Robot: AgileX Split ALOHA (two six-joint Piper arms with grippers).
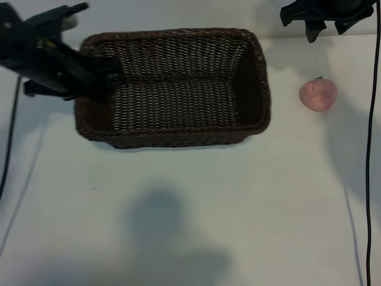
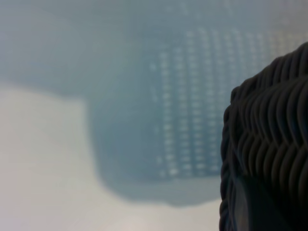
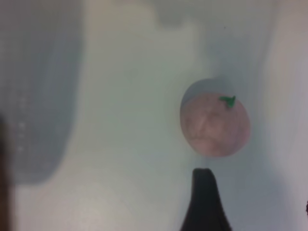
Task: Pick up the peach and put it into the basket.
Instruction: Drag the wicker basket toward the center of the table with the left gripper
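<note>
Rightward, peach [image 1: 318, 94] alone on open table [image 1: 196, 208], basket [image 1: 172, 134] apart, right gripper [image 1: 324, 18] jaws wide, left gripper [image 1: 98, 71] jaws narrow at basket's rim.

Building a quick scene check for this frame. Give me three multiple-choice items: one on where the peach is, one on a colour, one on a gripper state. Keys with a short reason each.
1. Where is the peach?
A. inside the basket
B. on the table, to the right of the basket in the exterior view
C. held in the left gripper

2. What colour is the wicker basket?
A. dark brown
B. white
C. bright green

3. How is the right gripper?
A. shut on the peach
B. shut on the basket rim
C. open, holding nothing

Key:
1 B, the peach lies on the white table, clear of the basket's right end.
2 A, the weave and braided rim are dark brown.
3 C, it hangs at the table's far edge, apart from the peach, with its jaws spread; the left gripper is at the basket's left end.
</note>
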